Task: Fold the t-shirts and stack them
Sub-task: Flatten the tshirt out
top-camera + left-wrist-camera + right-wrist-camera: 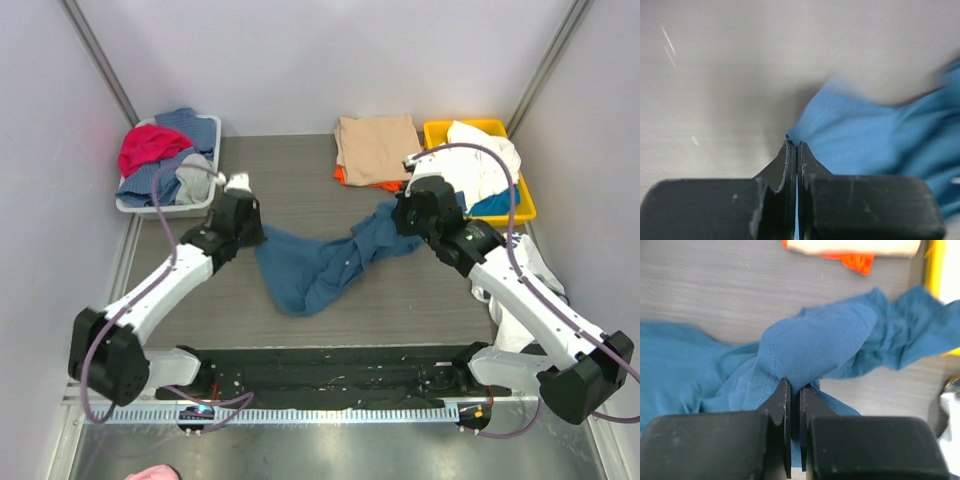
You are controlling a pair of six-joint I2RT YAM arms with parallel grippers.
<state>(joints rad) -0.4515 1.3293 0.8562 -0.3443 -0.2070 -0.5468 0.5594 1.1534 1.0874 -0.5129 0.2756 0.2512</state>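
Pinching blue t-shirt (315,268) crumpled mid-table (300,170): my left pincer (792,146) clamped on thin corner, my right pincer (795,384) clamped on bunched fold. Risks when spreading: corner slips free, and bunch traps extra layers.

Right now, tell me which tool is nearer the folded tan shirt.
Right. The right tool, shut on the blue shirt, sits just in front of the tan shirt. The left tool grips that blue shirt's other end, well off to the left.
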